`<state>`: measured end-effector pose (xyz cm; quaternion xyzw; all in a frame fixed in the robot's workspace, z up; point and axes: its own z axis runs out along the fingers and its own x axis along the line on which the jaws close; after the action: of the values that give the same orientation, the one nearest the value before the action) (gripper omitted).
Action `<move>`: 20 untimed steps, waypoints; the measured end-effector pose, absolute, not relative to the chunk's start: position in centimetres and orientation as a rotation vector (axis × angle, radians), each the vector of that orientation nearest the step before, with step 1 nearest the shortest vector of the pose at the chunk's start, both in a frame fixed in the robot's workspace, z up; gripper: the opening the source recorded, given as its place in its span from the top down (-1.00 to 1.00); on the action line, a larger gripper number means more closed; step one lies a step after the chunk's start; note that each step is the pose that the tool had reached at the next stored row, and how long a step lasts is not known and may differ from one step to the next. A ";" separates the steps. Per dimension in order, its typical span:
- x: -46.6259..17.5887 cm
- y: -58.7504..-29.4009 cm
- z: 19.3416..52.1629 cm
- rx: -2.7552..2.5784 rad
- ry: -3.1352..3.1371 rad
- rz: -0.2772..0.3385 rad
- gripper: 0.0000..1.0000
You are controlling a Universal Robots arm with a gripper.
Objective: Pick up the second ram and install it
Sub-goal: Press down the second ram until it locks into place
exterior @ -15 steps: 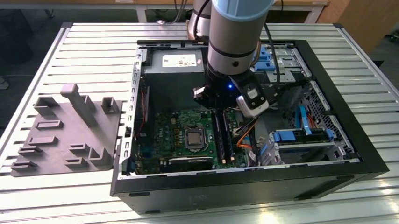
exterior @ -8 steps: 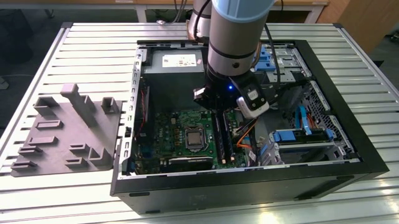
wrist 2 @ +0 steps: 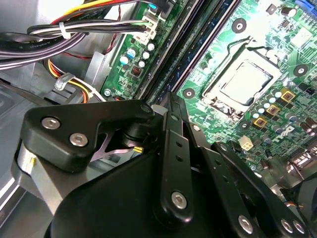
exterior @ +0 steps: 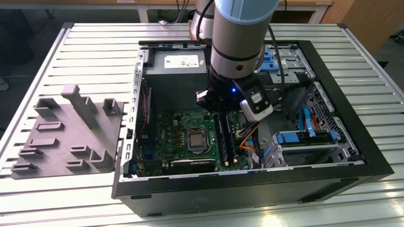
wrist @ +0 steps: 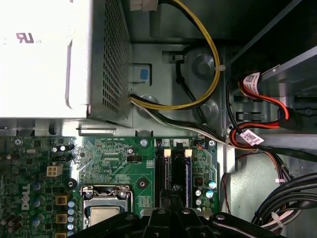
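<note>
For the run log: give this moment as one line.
arm: inside open PC case | hand: over motherboard RAM slots | hand state: closed, empty | second ram: seating not confirmable

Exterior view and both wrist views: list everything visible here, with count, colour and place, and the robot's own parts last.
Table: one, pale slatted metal, under everything.
Computer case: one, black, open, lying on the table.
Motherboard: one, green, on the case floor.
Processor socket: one, silver, mid-board; also in both wrist views.
Memory slots: black, a set side by side, on the board directly below the hand; sticks seated or not, cannot tell.
Power supply: one, grey, at the case's far end.
Cables: several, yellow, black, red, beside the power supply.
Drive bays: blue-tabbed, on the exterior view's right.
Holder tray: one, grey, on the exterior view's left.
Arm: one, grey, reaching down into the case.
Hand: one, black, over the memory slots.
</note>
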<state>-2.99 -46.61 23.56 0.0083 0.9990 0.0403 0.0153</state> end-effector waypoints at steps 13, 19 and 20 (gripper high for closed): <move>-3.0 -47.1 23.6 0.026 3.108 0.125 0.79; -3.0 -47.3 23.6 0.026 3.108 0.125 0.79; -3.0 -47.3 23.6 0.026 3.108 0.125 0.79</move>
<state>-2.99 -47.31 23.57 0.0083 0.9990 0.0402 0.0153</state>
